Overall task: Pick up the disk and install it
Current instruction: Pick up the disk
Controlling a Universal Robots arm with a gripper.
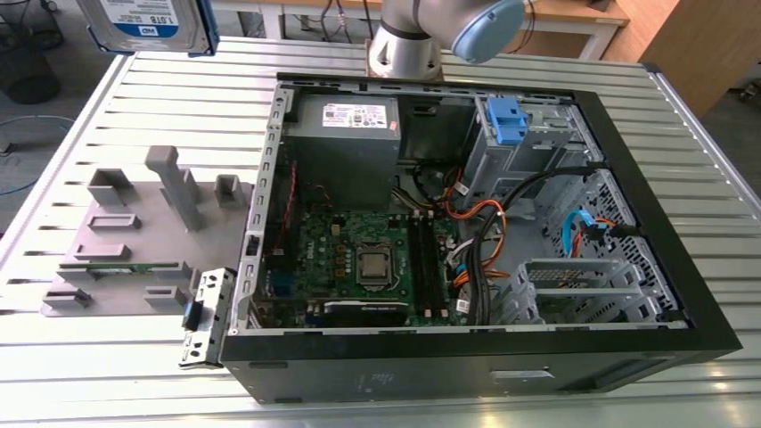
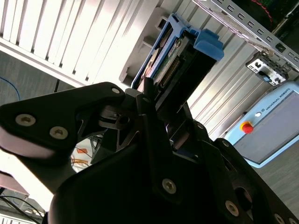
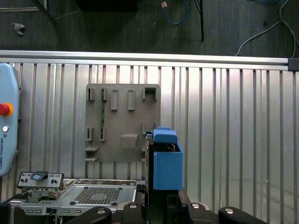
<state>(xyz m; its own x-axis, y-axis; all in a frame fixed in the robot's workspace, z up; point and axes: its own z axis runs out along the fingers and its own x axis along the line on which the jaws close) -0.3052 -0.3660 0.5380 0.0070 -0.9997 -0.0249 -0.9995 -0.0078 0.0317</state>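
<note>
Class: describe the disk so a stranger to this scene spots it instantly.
Find the open computer case on the slatted table. At the exterior view's top left, beyond the case, the gripper holds the disk. Its white-and-blue label sets it apart.

Overall light: bright and even from above in the exterior view; I saw no hard shadows on the table (image 1: 678, 143).
Glare: the table's slats washed out to white behind my gripper (image 2: 156, 95) in the second wrist view.
Shade: my gripper's black body read nearly featureless; the computer case (image 1: 452, 361) was dim inside.
Disk (image 3: 167, 163): its blue rail was evenly lit.
Floor (image 3: 117, 23): dark.
</note>
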